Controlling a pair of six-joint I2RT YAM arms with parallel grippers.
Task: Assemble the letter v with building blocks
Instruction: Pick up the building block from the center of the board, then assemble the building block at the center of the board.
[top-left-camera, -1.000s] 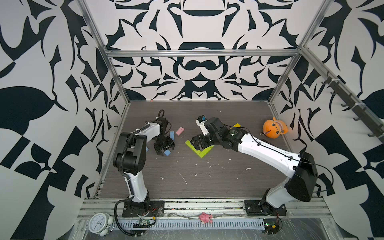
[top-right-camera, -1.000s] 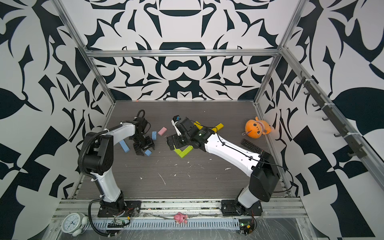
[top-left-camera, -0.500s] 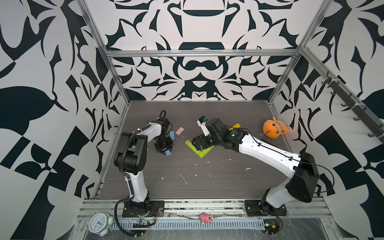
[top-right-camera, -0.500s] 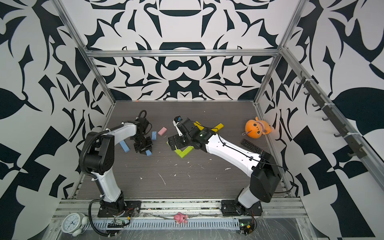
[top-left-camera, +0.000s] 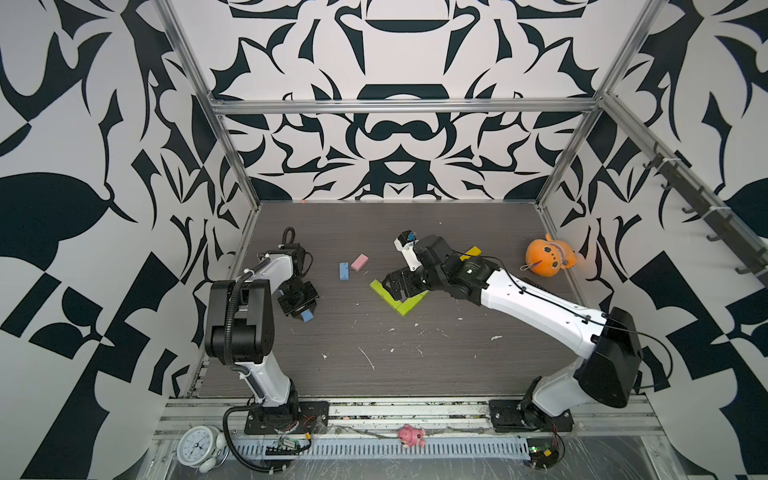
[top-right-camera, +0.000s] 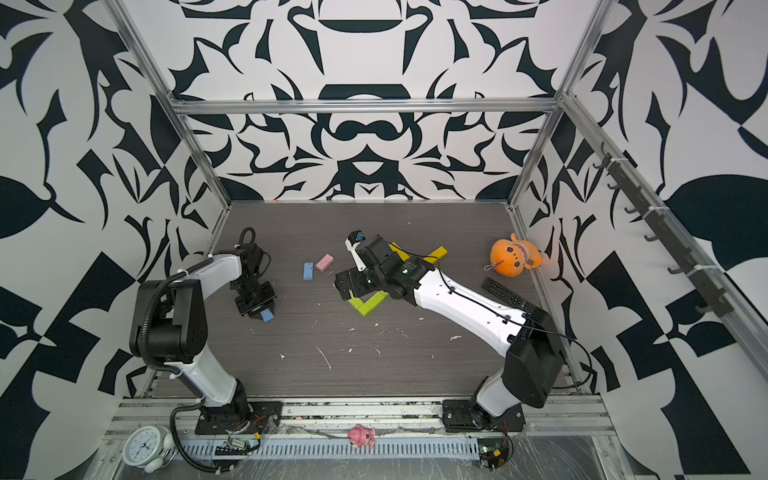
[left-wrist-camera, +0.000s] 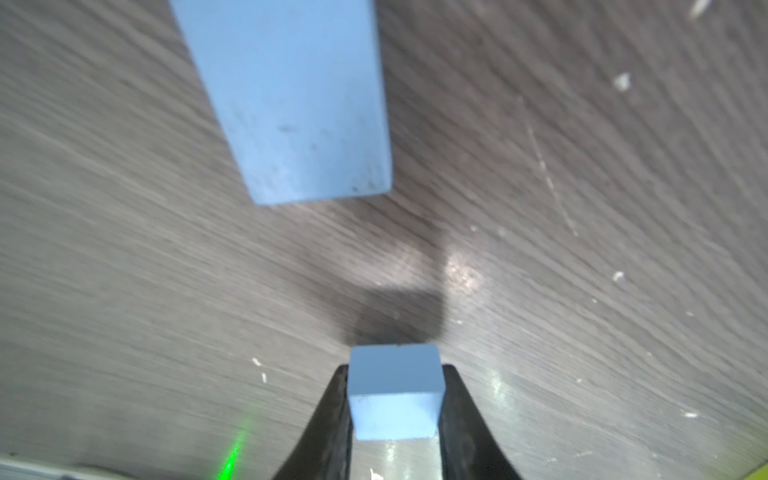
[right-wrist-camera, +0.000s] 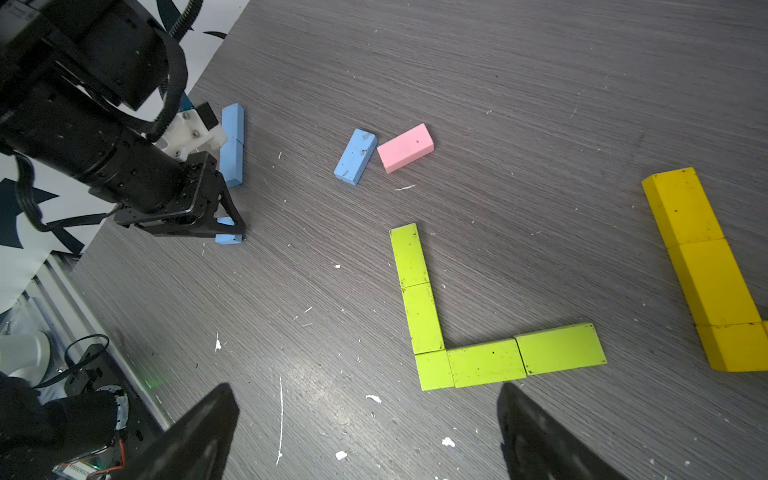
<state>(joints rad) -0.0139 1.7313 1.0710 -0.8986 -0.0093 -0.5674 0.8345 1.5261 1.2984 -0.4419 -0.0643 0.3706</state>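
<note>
blue blocks (right-wrist-camera: 355, 156), lime green blocks (right-wrist-camera: 422, 320), pink block (right-wrist-camera: 405, 147), black-and-white walls (top-left-camera: 395, 124)

An orange plush toy (top-left-camera: 547, 260) sits at the far right of the dark wood-grain table (top-left-camera: 436, 374), close to the right wall, and in a top view a black remote control (top-right-camera: 505, 293) lies just nearer than it. White flecks (top-left-camera: 368, 358) are scattered over the table's near half. On the metal frame (top-left-camera: 457, 420) in front of the table, a white alarm clock (top-left-camera: 198, 445) lies at the left and a small pink toy (top-left-camera: 409, 434) near the middle.
</note>
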